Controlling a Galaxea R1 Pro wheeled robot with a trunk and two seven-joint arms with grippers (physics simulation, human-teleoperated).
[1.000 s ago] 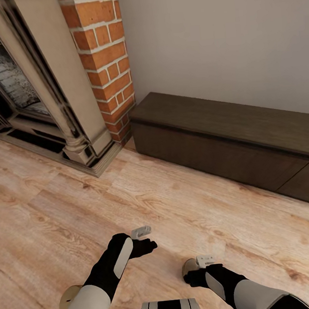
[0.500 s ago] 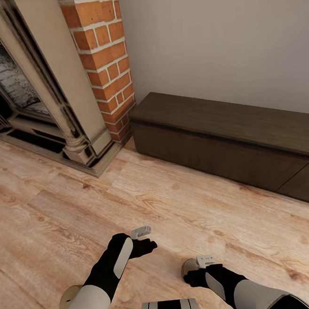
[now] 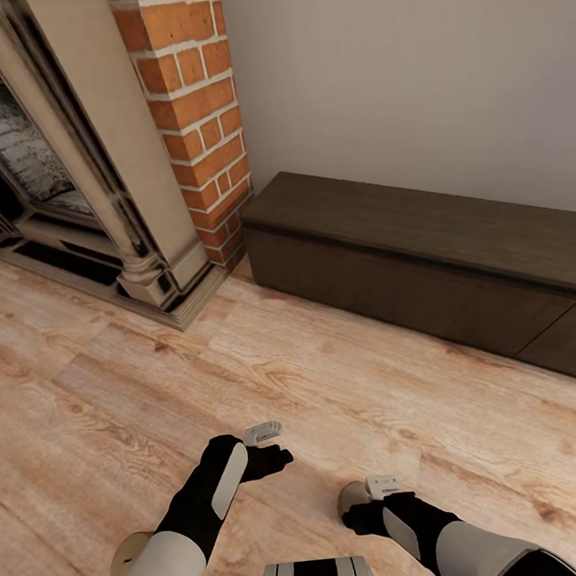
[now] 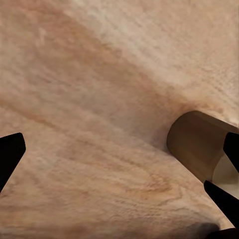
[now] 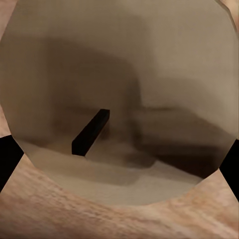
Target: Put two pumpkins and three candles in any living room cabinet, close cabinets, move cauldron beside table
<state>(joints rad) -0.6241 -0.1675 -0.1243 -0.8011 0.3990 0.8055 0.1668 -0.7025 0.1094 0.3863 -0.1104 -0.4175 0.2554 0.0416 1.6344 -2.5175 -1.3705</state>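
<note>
A tan candle (image 3: 349, 496) stands on the wood floor under my right gripper (image 3: 361, 512). In the right wrist view the candle's top (image 5: 149, 74) with its dark wick (image 5: 91, 131) is very close, and the gripper (image 5: 119, 159) is open with a fingertip at each side of it. My left gripper (image 3: 273, 455) hangs open over bare floor, and the left wrist view shows that gripper (image 4: 117, 169) with the same candle (image 4: 196, 144) off to one side. The long dark-brown cabinet (image 3: 405, 224) stands against the wall ahead, its fronts shut. Pumpkins, cauldron and table are out of view.
A stone fireplace (image 3: 56, 169) and a red brick column (image 3: 192, 112) stand at the left, the column touching the cabinet's end. A tan round shape like another candle (image 3: 126, 550) peeks out beside my left forearm. Wood floor (image 3: 332, 381) lies between me and the cabinet.
</note>
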